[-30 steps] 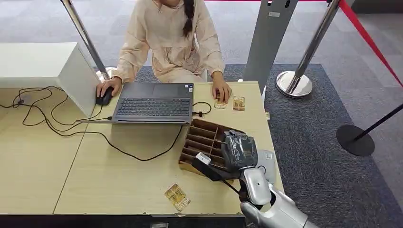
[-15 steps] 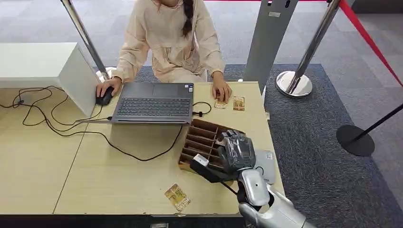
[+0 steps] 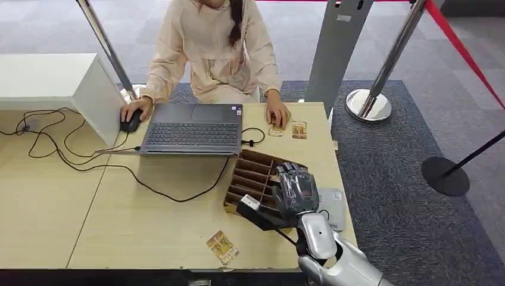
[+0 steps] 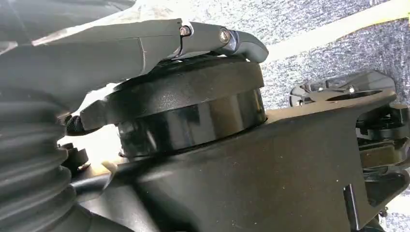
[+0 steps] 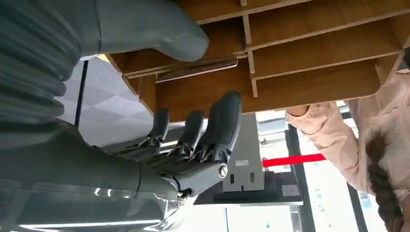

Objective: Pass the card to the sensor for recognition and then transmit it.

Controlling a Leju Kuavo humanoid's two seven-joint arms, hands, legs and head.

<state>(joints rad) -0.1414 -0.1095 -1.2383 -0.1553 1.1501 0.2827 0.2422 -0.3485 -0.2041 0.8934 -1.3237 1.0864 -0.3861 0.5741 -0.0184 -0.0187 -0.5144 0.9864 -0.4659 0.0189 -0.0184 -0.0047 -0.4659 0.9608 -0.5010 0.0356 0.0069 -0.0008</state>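
- Card (image 5: 196, 70): in the right wrist view, a thin flat piece lies in a slot of the wooden slotted rack (image 3: 253, 173), towards the rack's far right corner. It appears to be the card just put down; its face cannot be read.
- Right hand (image 3: 296, 189): positioned over the rack's right end. The thumb (image 5: 145, 30) rests against the rack edge just beside the card. The fingers (image 5: 220, 123) are spread apart and extend along the rack's outer wall. The hand grasps nothing.
- Left hand (image 4: 145, 43): the left wrist view shows it close against dark body parts; its fingers are released.
- Step in hand: judged to be letting go of the card in the rack. Presentation to the sensor is already over.
- Sensor (image 3: 331, 205): a flat grey pad on the bench (image 3: 119, 226), just beside the rack and close to the right hand.
- Next move: open the hand further and leave the card in the slot.
- Other items: a loose card (image 3: 222, 246) lies near the front bench edge. A seated person (image 3: 211, 47) works at a laptop (image 3: 193, 128) on the far side.
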